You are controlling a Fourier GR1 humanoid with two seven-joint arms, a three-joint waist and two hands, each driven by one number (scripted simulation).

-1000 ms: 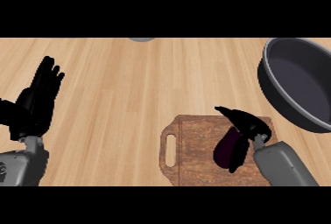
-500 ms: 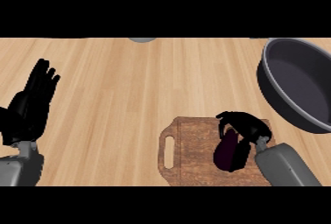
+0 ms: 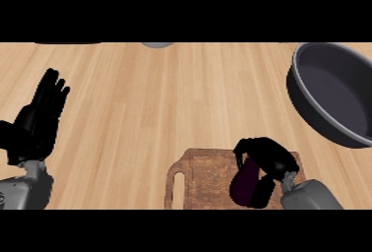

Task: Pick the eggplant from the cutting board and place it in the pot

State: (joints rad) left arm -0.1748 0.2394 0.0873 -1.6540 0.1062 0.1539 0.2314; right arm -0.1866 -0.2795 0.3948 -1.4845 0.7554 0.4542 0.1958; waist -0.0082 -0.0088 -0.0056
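1. Curling over the dark purple eggplant (image 3: 247,186), the right hand (image 3: 270,158) grips it on the wooden cutting board (image 3: 205,177); whether it is lifted is unclear.
2. Left hand (image 3: 38,123) rests at the left edge, fingers straight.
3. Grey pot (image 3: 336,96) sits upper right, well apart.

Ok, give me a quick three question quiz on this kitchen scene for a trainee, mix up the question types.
1. True or false: the eggplant already lies inside the pot.
2. Multiple choice: the right robot hand is
A) open and resting on the counter
B) curled round the eggplant over the cutting board
C) inside the pot
3. Fill in: the left robot hand shows at the view's left, fingers straight, holding ____.

Key: 1 false; 2 B; 3 nothing.
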